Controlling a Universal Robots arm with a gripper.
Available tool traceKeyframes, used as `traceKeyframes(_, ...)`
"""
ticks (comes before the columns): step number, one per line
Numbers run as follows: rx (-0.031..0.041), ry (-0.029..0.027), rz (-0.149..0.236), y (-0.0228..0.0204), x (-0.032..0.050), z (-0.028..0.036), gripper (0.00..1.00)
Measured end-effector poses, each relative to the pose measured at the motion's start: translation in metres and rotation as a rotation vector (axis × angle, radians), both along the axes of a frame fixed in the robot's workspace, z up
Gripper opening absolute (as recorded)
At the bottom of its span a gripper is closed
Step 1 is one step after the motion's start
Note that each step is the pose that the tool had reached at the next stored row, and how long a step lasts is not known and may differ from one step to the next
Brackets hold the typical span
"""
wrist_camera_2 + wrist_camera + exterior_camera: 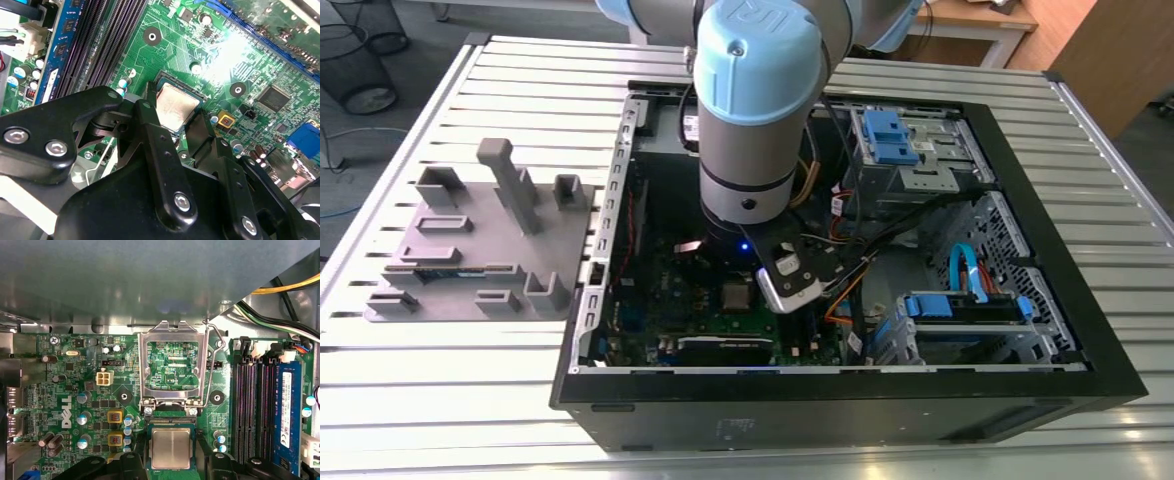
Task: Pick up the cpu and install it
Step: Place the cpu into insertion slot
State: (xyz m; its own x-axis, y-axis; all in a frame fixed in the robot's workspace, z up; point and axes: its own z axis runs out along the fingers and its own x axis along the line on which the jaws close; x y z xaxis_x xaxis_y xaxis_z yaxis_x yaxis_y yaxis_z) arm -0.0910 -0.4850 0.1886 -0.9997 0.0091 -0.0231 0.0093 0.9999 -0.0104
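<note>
Inside the open black computer case, the arm's black pincer is clenched on the cpu, a small flat square silver-topped chip. Its fingers press two opposite edges of the chip over the socket of the green motherboard. Installation appears under way, and seating seems to call for a level, square descent. The hinged silver metal bracket stands open just beside the chip, and the black memory slots nearby leave little side room.

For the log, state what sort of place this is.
Probably a robotics lab bench: open computer case on a slatted metal table, robot arm reaching into it, grey parts fixture beside.
</note>
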Motion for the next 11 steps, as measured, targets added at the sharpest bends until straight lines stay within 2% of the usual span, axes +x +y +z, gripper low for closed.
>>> traceKeyframes(11, 0.0008, -0.0004, 0.0, 0.0005, 0.0, 0.001, 0.47)
